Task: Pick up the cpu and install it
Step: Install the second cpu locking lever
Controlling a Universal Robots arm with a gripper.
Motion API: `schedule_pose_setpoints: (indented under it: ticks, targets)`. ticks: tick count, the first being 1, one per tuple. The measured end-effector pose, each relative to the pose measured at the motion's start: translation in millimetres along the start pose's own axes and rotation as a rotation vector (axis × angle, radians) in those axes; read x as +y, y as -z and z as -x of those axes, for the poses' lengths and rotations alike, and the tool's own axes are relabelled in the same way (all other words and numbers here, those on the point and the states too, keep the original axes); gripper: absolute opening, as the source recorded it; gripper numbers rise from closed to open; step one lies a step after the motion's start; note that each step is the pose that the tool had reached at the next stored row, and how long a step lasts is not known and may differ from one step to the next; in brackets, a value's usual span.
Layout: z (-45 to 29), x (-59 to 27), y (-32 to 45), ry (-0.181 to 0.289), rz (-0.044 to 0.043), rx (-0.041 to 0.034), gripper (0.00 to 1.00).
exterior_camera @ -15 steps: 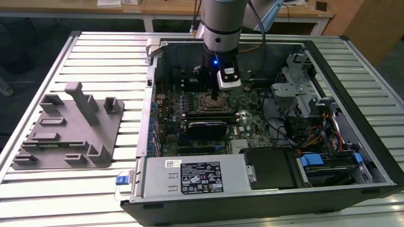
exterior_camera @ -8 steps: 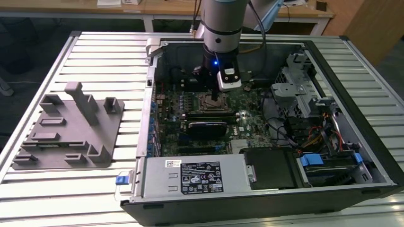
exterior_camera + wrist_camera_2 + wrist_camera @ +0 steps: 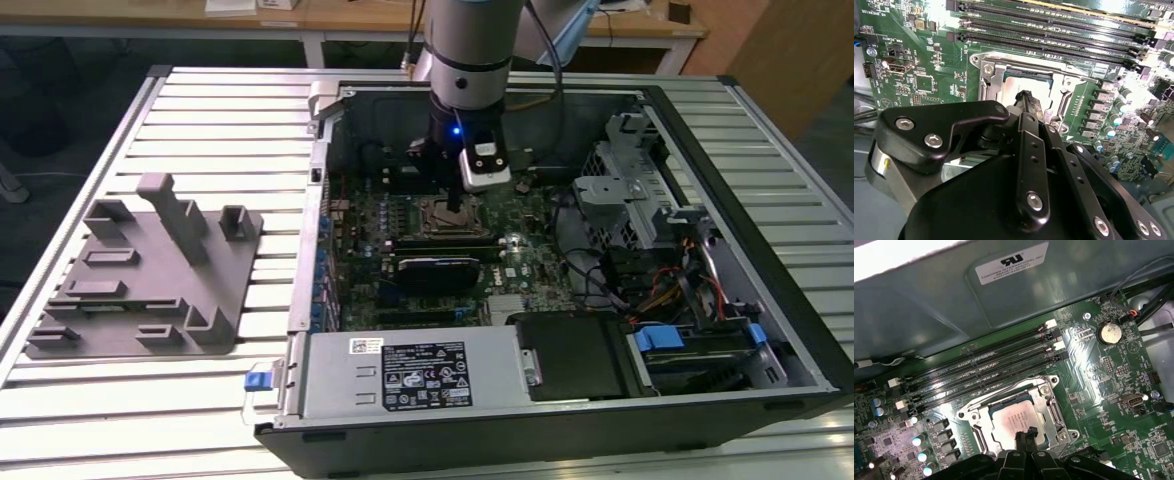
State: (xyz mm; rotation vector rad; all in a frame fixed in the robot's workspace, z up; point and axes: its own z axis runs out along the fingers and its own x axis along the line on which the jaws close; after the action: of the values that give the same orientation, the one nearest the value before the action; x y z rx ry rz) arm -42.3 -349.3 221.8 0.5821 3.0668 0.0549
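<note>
The cpu lies flat inside the motherboard socket, its silver top showing within the metal frame; in the second wrist view the cpu sits the same way. My gripper hangs just over the cpu's near edge, its two thin black fingertips pressed together with nothing between them. In the second wrist view the gripper tips stand right above the chip. The exterior view has the gripper reaching straight down into the open computer case over the socket.
Memory slots run beside the socket. The open computer case encloses a power supply, a drive cage and cables. A grey holder fixture lies on the slatted table at the exterior view's left.
</note>
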Motion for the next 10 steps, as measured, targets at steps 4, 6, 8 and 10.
schedule_pose_setpoints:
  ticks: [4, 6, 8, 10]
  targets:
    - [0.0, 0.1, 2.3, 0.000, 0.0000, 0.0000, 0.11]
    - [0.0, 0.1, 3.5, 0.000, 0.0000, 0.0001, 0.11]
    - [0.1, 0.2, 4.6, 0.000, 0.0000, 0.0000, 0.11]
    - [0.1, 0.2, 5.6, 0.000, 0.0000, 0.0000, 0.11]
